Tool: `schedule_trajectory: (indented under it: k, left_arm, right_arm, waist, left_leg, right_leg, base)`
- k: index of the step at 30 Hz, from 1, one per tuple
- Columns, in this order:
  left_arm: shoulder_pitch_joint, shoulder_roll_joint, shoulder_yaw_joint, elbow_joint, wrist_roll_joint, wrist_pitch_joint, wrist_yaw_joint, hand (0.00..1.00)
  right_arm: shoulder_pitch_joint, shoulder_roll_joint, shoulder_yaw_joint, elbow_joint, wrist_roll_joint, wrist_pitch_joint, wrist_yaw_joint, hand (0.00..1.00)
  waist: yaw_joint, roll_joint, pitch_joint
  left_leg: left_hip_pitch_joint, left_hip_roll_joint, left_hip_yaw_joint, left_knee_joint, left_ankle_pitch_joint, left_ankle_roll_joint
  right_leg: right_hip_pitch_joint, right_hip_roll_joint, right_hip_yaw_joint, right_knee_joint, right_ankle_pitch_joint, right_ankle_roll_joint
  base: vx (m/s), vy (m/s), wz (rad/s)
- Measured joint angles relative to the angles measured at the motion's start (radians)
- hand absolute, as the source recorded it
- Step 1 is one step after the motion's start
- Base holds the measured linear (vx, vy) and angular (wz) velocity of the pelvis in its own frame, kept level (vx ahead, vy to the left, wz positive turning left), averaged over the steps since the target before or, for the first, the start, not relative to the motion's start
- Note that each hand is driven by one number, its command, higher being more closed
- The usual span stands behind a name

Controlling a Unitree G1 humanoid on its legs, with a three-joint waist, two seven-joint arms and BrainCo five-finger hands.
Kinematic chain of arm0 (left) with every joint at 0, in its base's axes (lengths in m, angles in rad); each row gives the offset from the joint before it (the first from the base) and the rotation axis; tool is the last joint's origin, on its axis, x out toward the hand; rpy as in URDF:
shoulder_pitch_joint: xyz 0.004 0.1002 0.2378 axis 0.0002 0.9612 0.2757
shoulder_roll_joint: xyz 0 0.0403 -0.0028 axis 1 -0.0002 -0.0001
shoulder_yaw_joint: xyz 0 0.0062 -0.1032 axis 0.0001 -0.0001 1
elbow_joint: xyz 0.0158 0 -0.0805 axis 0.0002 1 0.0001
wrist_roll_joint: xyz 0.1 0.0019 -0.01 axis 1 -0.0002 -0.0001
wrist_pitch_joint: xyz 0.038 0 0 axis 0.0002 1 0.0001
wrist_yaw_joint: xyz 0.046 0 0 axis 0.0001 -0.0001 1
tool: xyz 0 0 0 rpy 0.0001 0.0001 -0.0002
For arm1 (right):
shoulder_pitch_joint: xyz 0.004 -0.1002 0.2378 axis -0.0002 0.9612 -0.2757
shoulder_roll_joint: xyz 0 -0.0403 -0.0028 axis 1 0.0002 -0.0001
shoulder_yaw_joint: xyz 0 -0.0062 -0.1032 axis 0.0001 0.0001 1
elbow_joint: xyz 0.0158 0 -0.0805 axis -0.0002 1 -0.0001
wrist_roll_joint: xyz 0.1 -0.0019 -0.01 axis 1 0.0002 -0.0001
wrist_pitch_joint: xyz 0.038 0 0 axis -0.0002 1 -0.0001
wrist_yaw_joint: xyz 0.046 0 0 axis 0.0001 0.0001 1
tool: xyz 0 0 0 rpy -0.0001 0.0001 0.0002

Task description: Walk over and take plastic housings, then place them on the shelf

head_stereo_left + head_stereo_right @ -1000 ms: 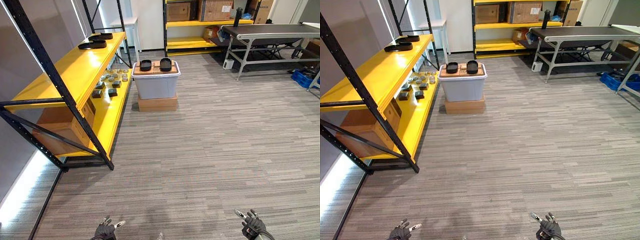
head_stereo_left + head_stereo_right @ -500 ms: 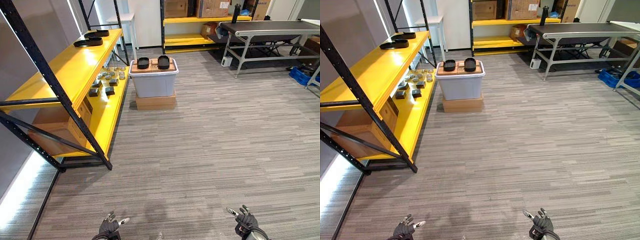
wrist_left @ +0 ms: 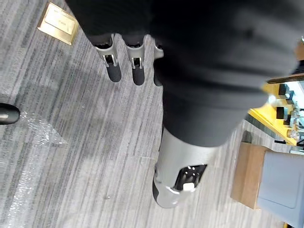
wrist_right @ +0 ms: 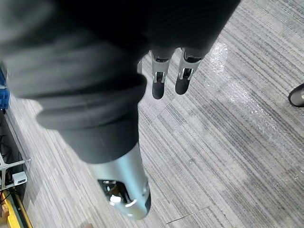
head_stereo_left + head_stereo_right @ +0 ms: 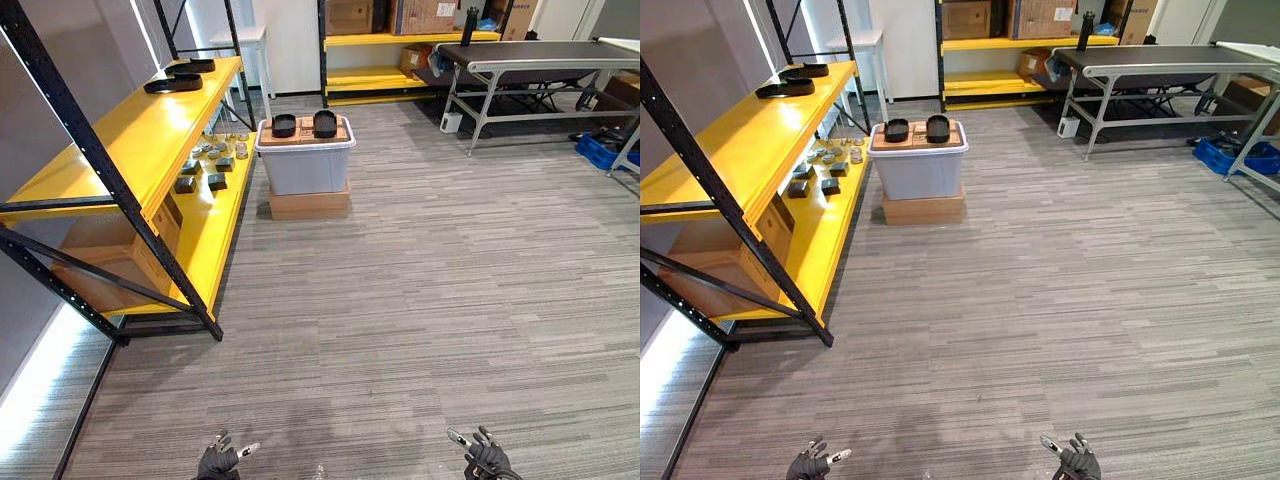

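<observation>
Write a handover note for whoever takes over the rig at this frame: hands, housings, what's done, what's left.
Hands: left hand open and empty, hanging low; right hand the same.
Things: two black plastic housings sit on top of the grey bin, across the floor beside the yellow shelf. Two similar black pieces lie at the far end of the shelf's top level.
Done: nothing in hand; those two pieces are possibly already placed.
Left: walk to the bin, take the housings, place them on the shelf.
</observation>
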Motion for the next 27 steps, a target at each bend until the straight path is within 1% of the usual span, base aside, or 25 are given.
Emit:
schedule_trajectory:
  k: [1,2,3,4,5,6,7,8,9,11,12,13,14,16,17,18,19,20,21,22,23,24,25,26,27]
  left_arm:
    - [-0.004,0.0,-0.013,-0.001,-0.001,0.0,0.005,0.0]
    - [-0.005,0.0,-0.023,-0.003,-0.001,-0.001,0.006,0.0]
    - [-0.004,-0.002,-0.045,-0.014,-0.002,-0.001,0.006,0.0]
    - [-0.003,-0.003,-0.056,-0.021,-0.002,-0.001,0.007,0.0]
    - [0.004,-0.003,-0.072,-0.039,-0.002,-0.001,0.006,0.0]
    - [0.003,0.0,-0.074,-0.039,-0.002,-0.001,0.007,0.0]
    - [0.001,0.012,-0.078,-0.04,-0.001,-0.001,0.008,0.0]
    - [0.001,0.02,-0.084,-0.041,-0.001,-0.001,0.009,0.0]
    - [0.001,0.031,-0.094,-0.04,0.0,-0.001,0.011,0.0]
    - [-0.013,0.049,-0.095,-0.039,0.004,0.0,0.011,0.0]
    - [-0.04,0.057,-0.095,-0.037,0.019,0.0,0.011,0.0]
    - [-0.078,0.061,-0.094,-0.029,0.04,0.0,0.011,0.0]
    - [-0.091,0.062,-0.094,-0.026,0.049,0.0,0.011,0.0]
    - [-0.116,0.064,-0.095,0.001,0.08,-0.004,0.009,0.0]
    - [-0.104,0.058,-0.091,0.017,0.098,-0.007,0.006,0.0]
    - [-0.099,0.059,-0.076,0.033,0.108,-0.008,0.004,0.0]
    - [-0.101,0.056,-0.064,0.04,0.115,-0.008,0.005,0.0]
    - [-0.093,0.042,-0.025,0.052,0.129,-0.007,0.004,0.0]
    - [-0.075,0.027,0.018,0.069,0.143,-0.004,0.005,0.0]
    - [-0.063,0.022,0.038,0.072,0.15,-0.004,0.004,0.0]
    - [-0.036,0.013,0.083,0.072,0.155,-0.003,0.007,0.0]
    - [-0.017,0.009,0.088,0.073,0.155,-0.002,0.007,0.0]
    - [-0.007,0.005,0.088,0.071,0.155,-0.002,0.007,0.0]
    - [0.012,-0.004,0.089,0.071,0.155,-0.001,0.007,0.0]
    - [0.028,-0.019,0.107,0.065,0.147,-0.006,0.006,0.0]
  right_arm:
    - [-0.01,-0.002,0.001,0.005,0.0,0.0,-0.005,0.0]
    - [-0.015,-0.003,0.001,0.011,0.001,0.0,-0.007,0.0]
    - [-0.022,-0.008,0.0,0.024,0.01,0.0,-0.009,0.0]
    - [-0.019,-0.01,0.0,0.028,0.015,0.0,-0.01,0.0]
    - [-0.014,-0.011,0.004,0.03,0.017,0.0,-0.011,0.0]
    - [-0.014,-0.007,0.013,0.029,0.017,0.0,-0.01,0.0]
    - [-0.013,0.005,0.015,0.032,0.017,0.0,-0.009,0.0]
    - [-0.013,0.009,0.018,0.032,0.017,0.001,-0.009,0.0]
    - [-0.012,0.012,0.026,0.032,0.016,0.001,-0.008,0.0]
    - [-0.004,0.014,0.031,0.033,0.016,0.001,-0.007,0.0]
    - [0.001,0.015,0.03,0.033,0.016,0.0,-0.007,0.0]
    - [0.008,0.015,0.025,0.04,0.016,0.0,-0.008,0.0]
    - [0.012,0.017,0.022,0.042,0.016,0.0,-0.008,0.0]
    - [0.028,0.021,0.019,0.042,0.012,0.001,-0.008,0.0]
    - [0.041,0.023,0.018,0.042,0.007,0.0,-0.007,0.0]
    - [0.052,0.037,0.015,0.046,-0.003,0.0,-0.005,0.0]
    - [0.05,0.042,0.013,0.05,-0.005,0.0,-0.004,0.0]
    - [0.038,0.043,0.013,0.052,-0.005,0.0,-0.001,0.0]
    - [0.03,0.039,0.016,0.051,-0.005,0.0,0.004,0.0]
    - [0.026,0.039,0.023,0.051,-0.005,0.0,0.003,0.0]
    - [0.018,0.044,0.035,0.05,-0.005,-0.001,0.003,0.0]
    - [0.007,0.044,0.054,0.046,-0.005,-0.003,0.003,0.0]
    - [0.0,0.043,0.059,0.04,-0.005,-0.003,0.002,0.0]
    - [-0.025,0.033,0.071,0.038,-0.005,-0.006,0.003,0.0]
    - [-0.049,0.026,0.071,0.04,-0.005,-0.006,0.002,0.0]
  waist:
    - [0.001,-0.001,0.003]
    - [0.003,-0.001,0.006]
    - [0.007,-0.004,0.02]
    - [0.007,-0.005,0.026]
    - [0.01,-0.005,0.032]
    - [0.011,-0.004,0.037]
    - [0.002,-0.006,0.053]
    - [-0.004,-0.001,0.062]
    - [-0.008,-0.001,0.077]
    - [-0.019,0.006,0.088]
    - [-0.026,0.005,0.101]
    - [-0.041,-0.009,0.117]
    - [-0.048,-0.016,0.121]
    - [-0.068,-0.031,0.119]
    - [-0.079,-0.013,0.107]
    - [-0.071,-0.014,0.087]
    - [-0.064,-0.014,0.082]
    - [-0.048,0.004,0.089]
    - [-0.04,0.021,0.098]
    - [-0.037,0.03,0.102]
    - [-0.015,0.028,0.109]
    - [0.017,0.012,0.113]
    - [0.032,0.006,0.111]
    - [0.057,0.001,0.114]
    - [0.075,-0.005,0.118]
  left_leg:
    - [-0.039,0.0,0.003,0.056,-0.032,0.027]
    - [-0.057,0.0,0.007,0.09,-0.053,0.035]
    - [-0.077,-0.005,0.008,0.154,-0.098,0.052]
    - [-0.081,-0.007,0.007,0.179,-0.119,0.06]
    - [-0.079,-0.011,0.006,0.203,-0.151,0.072]
    - [-0.071,-0.013,0.005,0.2,-0.156,0.075]
    - [-0.046,-0.014,-0.009,0.192,-0.161,0.084]
    - [-0.027,-0.01,-0.011,0.182,-0.162,0.087]
    - [-0.001,-0.004,-0.016,0.165,-0.163,0.088]
    - [0.02,0.025,-0.031,0.144,-0.178,0.076]
    - [0.036,0.041,-0.048,0.126,-0.187,0.062]
    - [0.076,0.051,-0.077,0.095,-0.2,0.04]
    - [0.095,0.05,-0.091,0.081,-0.208,0.027]
    - [0.142,0.056,-0.112,0.054,-0.228,0.0]
    - [0.181,0.095,-0.115,0.074,-0.245,-0.03]
    - [0.134,0.127,-0.111,0.207,-0.241,-0.072]
    - [0.1,0.144,-0.103,0.305,-0.224,-0.103]
    - [0.01,0.196,-0.089,0.556,-0.128,-0.137]
    - [-0.088,0.261,-0.09,0.833,0.062,-0.145]
    - [-0.131,0.297,-0.074,0.972,0.076,-0.137]
    - [-0.191,0.353,-0.03,1.174,0.066,-0.133]
    - [-0.263,0.36,0.012,1.265,0.017,-0.092]
    - [-0.306,0.357,0.038,1.271,-0.007,-0.077]
    - [-0.4,0.335,0.068,1.22,-0.052,-0.061]
    - [-0.484,0.292,0.068,1.084,-0.087,-0.066]
  right_leg:
    - [-0.024,-0.007,-0.002,0.019,-0.009,-0.004]
    - [-0.039,-0.013,-0.005,0.045,-0.029,-0.002]
    - [-0.073,-0.034,-0.009,0.138,-0.084,0.022]
    - [-0.087,-0.049,-0.013,0.198,-0.116,0.055]
    - [-0.16,-0.077,-0.027,0.375,-0.144,0.059]
    - [-0.243,-0.109,-0.061,0.557,-0.132,0.043]
    - [-0.33,-0.136,-0.094,0.711,-0.141,0.04]
    - [-0.35,-0.139,-0.11,0.731,-0.146,0.043]
    - [-0.372,-0.14,-0.136,0.715,-0.148,0.042]
    - [-0.43,-0.108,-0.199,0.527,-0.136,0.033]
    - [-0.444,-0.078,-0.224,0.356,-0.089,0.029]
    - [-0.453,-0.058,-0.236,0.149,0.011,0.036]
    - [-0.458,-0.06,-0.236,0.084,0.045,0.039]
    - [-0.479,-0.072,-0.226,0.058,0.064,0.029]
    - [-0.489,-0.051,-0.224,0.125,0.135,-0.054]
    - [-0.494,-0.034,-0.224,0.167,0.196,-0.112]
    - [-0.488,-0.024,-0.225,0.18,0.196,-0.125]
    - [-0.439,0.011,-0.225,0.18,0.154,-0.153]
    - [-0.351,0.047,-0.22,0.152,0.118,-0.171]
    - [-0.297,0.073,-0.211,0.133,0.099,-0.175]
    - [-0.181,0.11,-0.171,0.087,0.071,-0.186]
    - [-0.096,0.115,-0.119,0.055,0.046,-0.196]
    - [-0.068,0.111,-0.092,0.043,0.035,-0.199]
    - [-0.025,0.097,-0.044,0.022,0.01,-0.189]
    - [0.009,0.073,-0.009,0.011,-0.02,-0.166]
  base:
    - [-0.08,0.007,-0.07]
    - [-0.06,0.033,-0.04]
    - [-0.04,0.048,0.03]
    - [-0.05,0.077,0.02]
    - [-0.04,0.081,0.01]
    - [0.01,0.136,0.06]
    - [0.07,0.123,0.11]
    - [0.11,0.113,0.16]
    - [0.19,0.061,0.12]
    - [0.26,0.018,0.22]
    - [0.47,-0.097,0.53]
    - [0.53,-0.139,0.63]
    - [0.5,-0.174,0.67]
    - [0.44,-0.182,0.54]
    - [0.92,-0.352,0.36]
    - [0.97,-0.364,0.18]
    - [1.0,-0.378,-0.21]
    - [0.84,-0.292,-0.32]
    - [0.83,-0.267,-0.36]
    - [0.81,-0.222,-0.5]
    - [0.76,-0.145,-0.78]
    - [0.74,-0.114,-0.87]
    - [0.69,-0.068,-1.0]
    - [0.67,-0.025,-1.01]
    - [0.66,0.006,-0.94]
